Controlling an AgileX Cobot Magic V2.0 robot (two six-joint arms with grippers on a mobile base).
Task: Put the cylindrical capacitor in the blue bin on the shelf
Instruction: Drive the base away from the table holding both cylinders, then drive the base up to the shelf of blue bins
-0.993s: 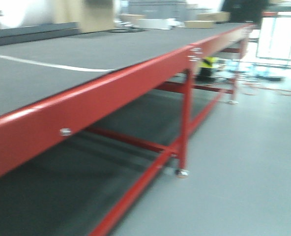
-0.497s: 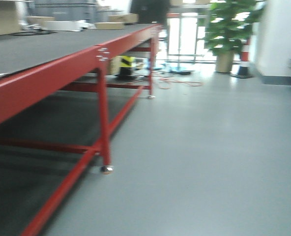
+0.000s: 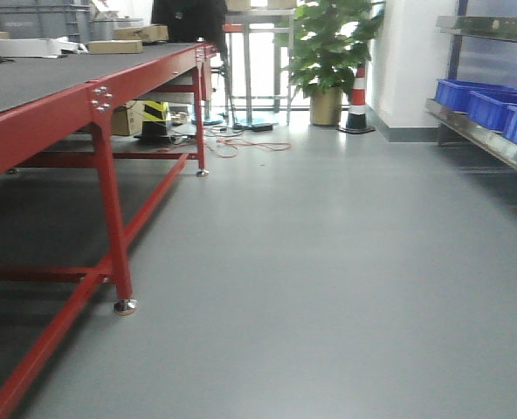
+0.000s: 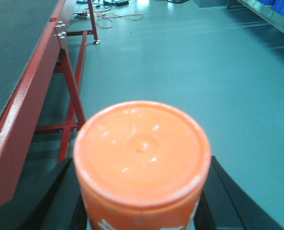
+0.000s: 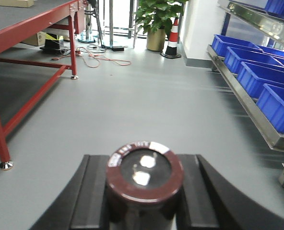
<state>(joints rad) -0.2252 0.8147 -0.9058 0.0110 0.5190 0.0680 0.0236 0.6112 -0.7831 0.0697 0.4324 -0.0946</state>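
Nearest to us, the left jaws are clenched on an orange-topped cylinder (image 4: 143, 153) that stands upright, with a black finger pressed against each side. The right jaws are likewise grasping the cylindrical capacitor (image 5: 145, 172), a dark maroon drum held upright with 2 silvery terminals on its top face. The capacitor sits in the jaws over the grey floor (image 3: 328, 262), well apart from the shelf and not in any bin.

To our left runs a long bench (image 3: 40, 127) with a red steel frame and a dark top, its legs ending in small round feet. To our right we see the shelf (image 3: 490, 144), a shiny steel rack running away along the wall. Its lower tier carries a row of blue bins (image 5: 276, 108) set side by side, with an upper steel tier above them.

Further off, orange cables (image 3: 241, 144) trail across the floor near the bench's end. A yellow-and-black striped object (image 3: 156, 112) sits under the bench, and cardboard boxes (image 3: 114, 46) lie on its far top. At the back, a red-and-white traffic cone (image 3: 358, 100) stands just beside a leafy potted plant (image 3: 328, 44), next to a bright doorway.
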